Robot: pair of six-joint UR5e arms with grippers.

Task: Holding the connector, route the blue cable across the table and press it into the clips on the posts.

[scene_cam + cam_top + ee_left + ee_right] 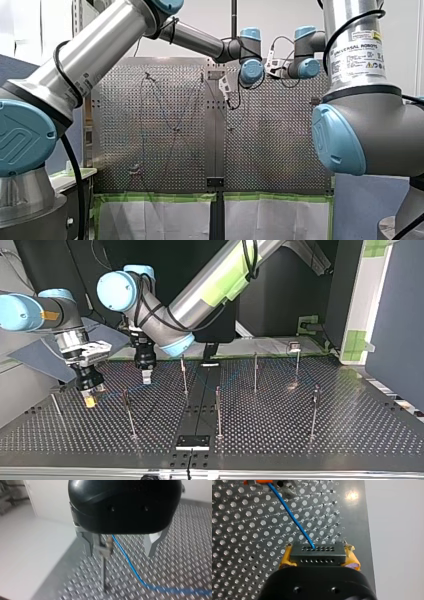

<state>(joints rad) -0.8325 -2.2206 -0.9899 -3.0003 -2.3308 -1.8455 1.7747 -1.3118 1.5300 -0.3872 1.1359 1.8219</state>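
My right gripper (pixel 318 559) is shut on a black connector (pixel 315 550), gripped between its yellow pads (pixel 284 559). The blue cable (pixel 292 517) leaves the connector and runs ahead over the perforated table to an orange part (pixel 254 482) beside a metal clip. My left gripper (pixel 121 548) is open, its metal fingers (pixel 88 542) straddling a thin post (pixel 103 567). The post's clip (pixel 107 546) sits close to one finger, and the cable (pixel 130 562) passes at the clip, then trails away over the table. At the top view's left, both grippers hang close together: right (pixel 146 376), then left.
Several thin upright posts (pixel 218 410) stand across the perforated table (pixel 350 430), among them one (pixel 129 412) near the right gripper and one (pixel 314 410) at the top view's right. A black plate (pixel 192 441) lies on the middle seam. The table edge runs beside the connector.
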